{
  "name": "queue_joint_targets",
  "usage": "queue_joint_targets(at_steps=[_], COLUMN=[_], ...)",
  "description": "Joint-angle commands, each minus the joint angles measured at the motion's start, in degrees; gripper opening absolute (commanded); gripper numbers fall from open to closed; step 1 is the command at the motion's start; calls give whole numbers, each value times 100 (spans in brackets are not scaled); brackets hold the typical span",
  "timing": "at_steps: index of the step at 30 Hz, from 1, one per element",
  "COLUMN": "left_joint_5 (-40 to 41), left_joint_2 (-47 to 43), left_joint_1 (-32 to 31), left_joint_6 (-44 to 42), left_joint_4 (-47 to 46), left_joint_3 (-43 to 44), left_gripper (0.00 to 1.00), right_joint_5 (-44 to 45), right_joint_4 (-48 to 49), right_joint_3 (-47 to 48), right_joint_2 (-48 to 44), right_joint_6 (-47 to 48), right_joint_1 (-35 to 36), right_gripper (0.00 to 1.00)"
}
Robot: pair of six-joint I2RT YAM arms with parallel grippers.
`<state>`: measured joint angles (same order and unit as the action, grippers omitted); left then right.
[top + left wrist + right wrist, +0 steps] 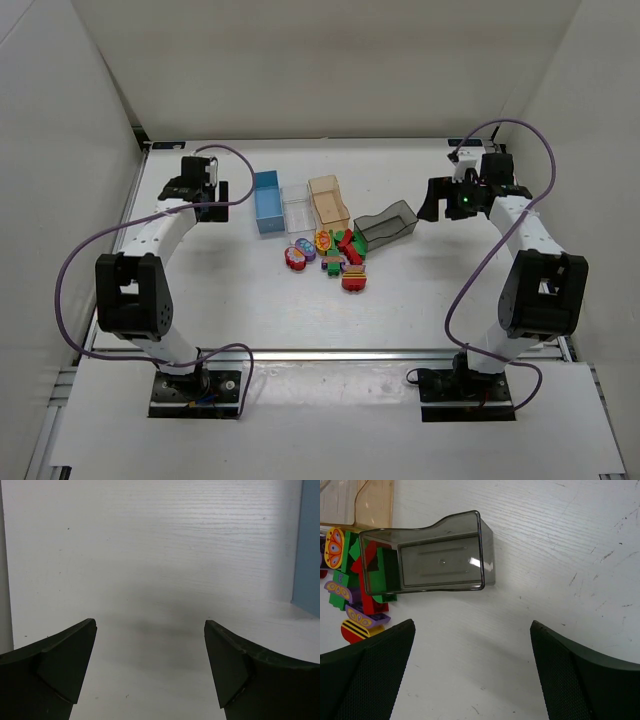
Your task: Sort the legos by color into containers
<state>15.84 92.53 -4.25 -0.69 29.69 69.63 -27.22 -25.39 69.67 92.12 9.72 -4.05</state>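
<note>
Several small legos [338,255] in red, green, yellow, purple and orange lie in a heap at the table's middle; some show in the right wrist view [355,600]. Behind them stand a light blue bin [267,203], a clear bin [297,208] and a peach-orange bin [329,203]. A smoky grey bin [386,226] stands upright beside the heap, its opening facing up. My left gripper [222,194] is open and empty, left of the blue bin [307,555]. My right gripper [432,203] is open and empty, right of the grey bin.
White walls enclose the table on the left, back and right. Purple cables loop from each arm. The arm bases stand at the near edge.
</note>
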Motion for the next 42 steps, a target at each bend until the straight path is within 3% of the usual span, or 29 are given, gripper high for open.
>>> queue_joint_targets(at_steps=[1, 7, 11, 13, 14, 18, 24, 29, 33, 42], left_joint_5=[104, -1054, -2117, -2277, -2347, -2383, -2427, -2296, -2225, -2076], left_joint_2=[10, -77, -77, -69, -60, 45, 169, 239, 265, 397], left_joint_1=[-6, -6, 12, 3, 12, 12, 12, 3, 12, 12], left_joint_6=[-220, -783, -977, -1064, -1074, -1100, -1179, -1214, -1258, -1258], left_joint_4=[151, 361, 704, 766, 801, 819, 889, 907, 907, 889], left_joint_3=[209, 332, 499, 552, 570, 666, 816, 860, 807, 772], left_gripper=[99, 99, 99, 99, 100, 99, 99, 99, 99, 99], right_joint_5=[-282, -353, -1361, -1653, -1890, -1762, -1453, -1408, -1672, -1672], right_joint_4=[-80, -616, -1388, -1837, -2021, -2910, -2640, -1742, -2452, -3515], right_joint_3=[302, 512, 907, 1083, 1119, 1356, 1217, 1206, 2223, 3834], right_joint_2=[-62, -124, -89, -80, -80, 61, 333, 719, 1387, 2889], right_joint_6=[310, 1101, 2635, 3244, 4004, 5764, 7419, 8019, 8520, 9109], right_joint_1=[10, 326, 589, 782, 844, 1415, 1917, 1917, 1803, 1733], right_gripper=[99, 99, 99, 99, 99, 96, 94, 92, 89, 71])
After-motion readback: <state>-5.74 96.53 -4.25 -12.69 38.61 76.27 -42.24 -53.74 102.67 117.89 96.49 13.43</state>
